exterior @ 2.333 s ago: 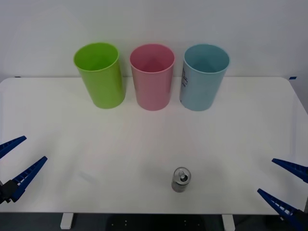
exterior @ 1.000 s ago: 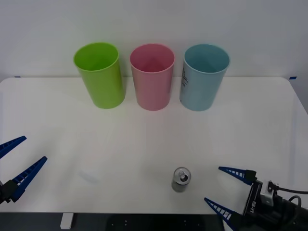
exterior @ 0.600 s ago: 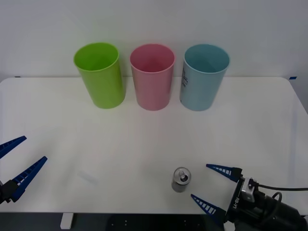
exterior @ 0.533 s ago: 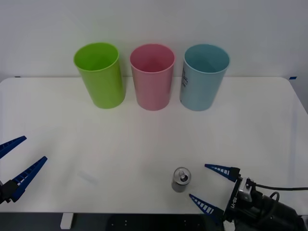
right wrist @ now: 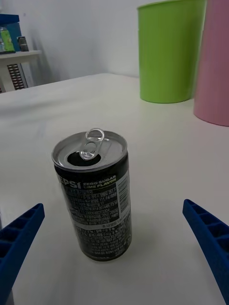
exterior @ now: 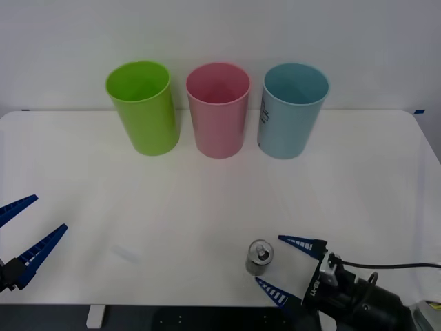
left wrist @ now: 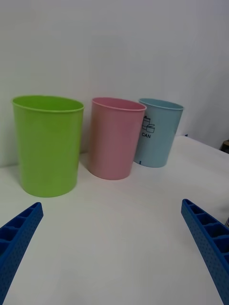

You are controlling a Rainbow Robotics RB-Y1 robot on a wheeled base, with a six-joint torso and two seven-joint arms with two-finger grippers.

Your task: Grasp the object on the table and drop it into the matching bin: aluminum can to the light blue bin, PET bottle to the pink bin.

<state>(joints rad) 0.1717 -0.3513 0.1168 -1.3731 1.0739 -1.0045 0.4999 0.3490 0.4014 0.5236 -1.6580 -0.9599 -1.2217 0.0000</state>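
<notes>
The aluminum can (exterior: 259,257) stands upright near the table's (exterior: 358,186) front edge, right of centre; its top is silver with a pull tab and its sides are dark (right wrist: 93,200). My right gripper (exterior: 285,269) is open just to the can's right, its blue fingertips (exterior: 295,243) level with the can and reaching toward it without touching. At the back stand the pink bin (exterior: 218,109) and the light blue bin (exterior: 292,109) with a black label. My left gripper (exterior: 24,234) is open at the table's front left, far from the can.
A lime green bin (exterior: 142,105) stands left of the pink one in the back row. The three bins (left wrist: 114,137) are close together. Wide bare tabletop lies between the can and the bins. A white wall runs behind the table.
My right gripper has come in from the front right corner and moved left, ending beside the can. The can, bins and left arm have not moved.
</notes>
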